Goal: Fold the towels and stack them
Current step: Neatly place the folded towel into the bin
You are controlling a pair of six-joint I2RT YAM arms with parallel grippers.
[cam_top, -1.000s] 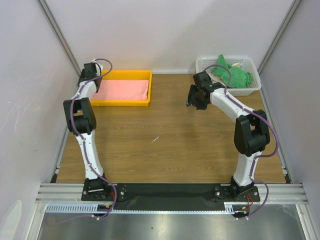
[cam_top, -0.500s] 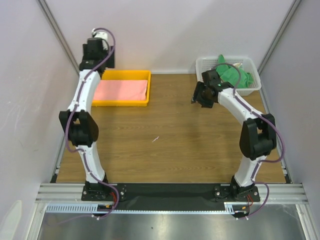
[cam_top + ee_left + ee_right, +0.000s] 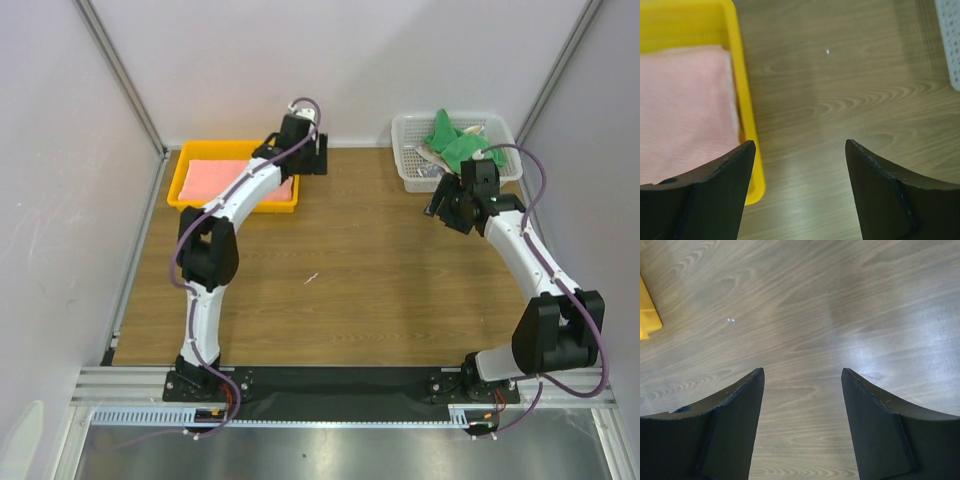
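Lab test cell: plain white walls (image 3: 330, 60), aluminium rail (image 3: 340, 385), wood-top table (image 3: 340, 290), two bolted arms (image 3: 215, 260).

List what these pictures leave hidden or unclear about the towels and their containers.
Pink towel: in the top view the left arm covers its right end; in the left wrist view the frame edge and a finger cut it off.
White basket: in the top view it is too small to count the cloths under the green towel; the left wrist view shows only a corner.
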